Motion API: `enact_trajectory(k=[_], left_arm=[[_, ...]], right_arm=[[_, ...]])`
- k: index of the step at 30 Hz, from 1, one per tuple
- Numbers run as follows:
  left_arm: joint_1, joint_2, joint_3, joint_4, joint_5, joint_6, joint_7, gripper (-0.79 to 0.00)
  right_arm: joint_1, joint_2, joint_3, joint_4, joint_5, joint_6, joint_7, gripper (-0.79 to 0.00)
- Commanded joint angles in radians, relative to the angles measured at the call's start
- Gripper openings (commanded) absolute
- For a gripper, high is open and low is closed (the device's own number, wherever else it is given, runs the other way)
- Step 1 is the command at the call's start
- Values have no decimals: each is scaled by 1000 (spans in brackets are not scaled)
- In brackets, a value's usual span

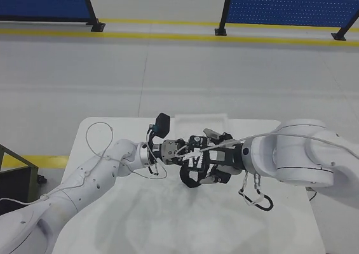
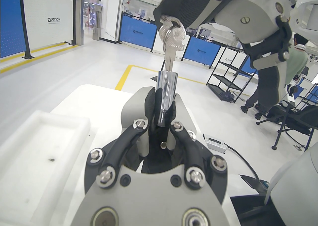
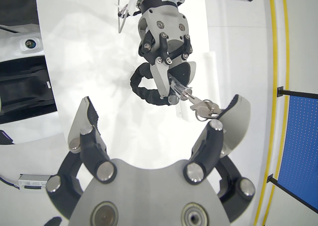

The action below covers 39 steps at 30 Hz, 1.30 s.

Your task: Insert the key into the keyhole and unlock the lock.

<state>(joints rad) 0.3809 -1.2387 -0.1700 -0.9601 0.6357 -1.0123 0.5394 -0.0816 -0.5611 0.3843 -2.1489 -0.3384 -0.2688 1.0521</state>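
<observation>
Sitting with its blade tip in the keyhole, the key (image 2: 171,38) stands out of the end of the chrome lock cylinder (image 2: 166,93), with much of the blade showing and a key ring (image 3: 201,116) hanging from its head. The lock is held up above the white table (image 1: 135,216), and its black cable (image 3: 141,88) loops away behind it. The left gripper (image 2: 162,102) has its jaws closed on the cylinder, gripping it by the sides. The right gripper (image 3: 161,99) faces it with its jaws spread wide and holding nothing; one finger pad (image 2: 188,6) lies against the key's head. A white tray (image 2: 62,116) sits on the table beside them.

As I judge it, insertion is started, perhaps not fully seated. What is left is to pinch the head, push it home if needed, and turn it to free the lock.
</observation>
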Motion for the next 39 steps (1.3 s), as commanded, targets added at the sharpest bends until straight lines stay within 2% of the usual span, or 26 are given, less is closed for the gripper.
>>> enact_trajectory(k=[1,12,13,14,15,19,33,39], left_arm=[[0,1,0,-1,17,0,11,-785],[9,11,0,-20,79,0,54,-785],[10,12,0,-20,80,0,55,-785],[11,13,0,-21,81,0,55,-785],[11,14,0,-21,82,0,55,-785],[12,17,0,-27,82,0,52,-785],[15,24,0,-39,69,0,36,-785],[15,27,0,-45,65,0,32,-785]], right_arm=[[-3,1,15,18,0,-19,-13,0],[-47,12,72,86,-143,-258,-151,-12],[-52,12,76,87,-152,-273,-162,-191],[-57,13,80,88,-160,-287,-170,-292],[-61,13,84,88,-167,-300,-177,-342],[-73,15,98,81,-189,-347,-180,-446],[-101,19,150,49,-262,-400,-156,-449],[-112,17,165,30,-286,-413,-144,-526]])
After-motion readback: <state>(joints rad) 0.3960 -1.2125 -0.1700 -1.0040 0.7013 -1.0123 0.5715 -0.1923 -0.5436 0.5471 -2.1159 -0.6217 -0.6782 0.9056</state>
